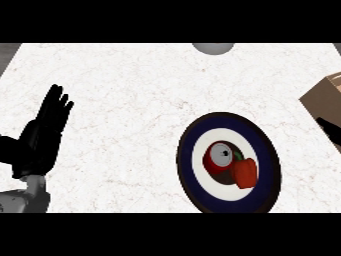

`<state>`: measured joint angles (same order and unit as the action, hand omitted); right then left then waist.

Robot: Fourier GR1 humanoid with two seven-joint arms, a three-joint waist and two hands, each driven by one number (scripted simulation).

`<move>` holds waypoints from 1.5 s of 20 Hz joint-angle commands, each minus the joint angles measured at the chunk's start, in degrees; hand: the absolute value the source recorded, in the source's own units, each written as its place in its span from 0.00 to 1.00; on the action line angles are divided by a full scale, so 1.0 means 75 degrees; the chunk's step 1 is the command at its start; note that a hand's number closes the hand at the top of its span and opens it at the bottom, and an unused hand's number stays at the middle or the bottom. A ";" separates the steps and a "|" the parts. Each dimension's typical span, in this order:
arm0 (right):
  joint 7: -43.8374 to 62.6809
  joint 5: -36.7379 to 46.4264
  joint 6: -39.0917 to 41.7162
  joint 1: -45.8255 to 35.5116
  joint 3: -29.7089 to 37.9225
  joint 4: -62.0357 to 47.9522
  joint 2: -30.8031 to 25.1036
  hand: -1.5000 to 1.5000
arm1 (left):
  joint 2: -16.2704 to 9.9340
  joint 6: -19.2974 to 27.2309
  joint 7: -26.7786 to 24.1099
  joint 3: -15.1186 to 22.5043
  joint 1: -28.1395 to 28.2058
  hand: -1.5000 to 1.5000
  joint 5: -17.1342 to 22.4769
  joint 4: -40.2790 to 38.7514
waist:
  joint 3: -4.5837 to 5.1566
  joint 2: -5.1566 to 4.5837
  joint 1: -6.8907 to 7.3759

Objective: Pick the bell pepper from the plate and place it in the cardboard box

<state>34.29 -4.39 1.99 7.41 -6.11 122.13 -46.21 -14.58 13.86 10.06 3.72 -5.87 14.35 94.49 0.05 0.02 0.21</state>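
A red bell pepper with a green stem lies on the lower right part of a round plate with a dark blue rim. Touching the pepper on its left is a red round thing with a grey face. At the right edge stands the cardboard box, only partly in view. My right hand shows as a black shape at that edge, in front of the box's side and to the right of the plate, apart from the pepper. Far from the plate, at the left, my left hand rests open with its fingers up.
The white speckled counter runs across the view, with dark floor beyond its far corners. A grey round object sits at the far edge, above the plate.
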 commanded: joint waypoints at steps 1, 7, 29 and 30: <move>0.0813 0.0446 0.0295 -0.0064 -0.0070 0.0337 0.0412 0.00 | -0.0021 -0.0139 0.0385 -0.0235 -0.0200 0.50 0.0011 -0.0016 | -0.0004 0.0002 -0.0045; 0.1700 0.0989 0.0535 -0.0958 -0.0647 -0.0224 0.1324 0.00 | 0.0350 -0.0064 -0.0049 -0.0021 -0.0158 0.50 -0.0518 -0.0197 | -0.0005 -0.0005 -0.0006; 0.0894 0.3319 0.1223 -0.0654 -0.0843 -0.1223 0.3745 0.00 | 0.0913 -0.0401 0.0095 -0.0610 -0.0483 0.50 -0.0925 -0.0384 | -0.0006 -0.0004 -0.0056; 0.0499 0.3256 0.1435 -0.0847 -0.0604 -0.1758 0.3690 0.00 | 0.0447 -0.1061 0.0113 -0.1059 -0.0034 0.50 -0.0468 -0.0174 | -0.0006 -0.0003 -0.0027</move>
<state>40.69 18.85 11.29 1.79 -11.51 112.80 -20.04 -9.87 8.24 10.76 -1.66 -5.13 9.72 94.44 0.01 0.02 -0.03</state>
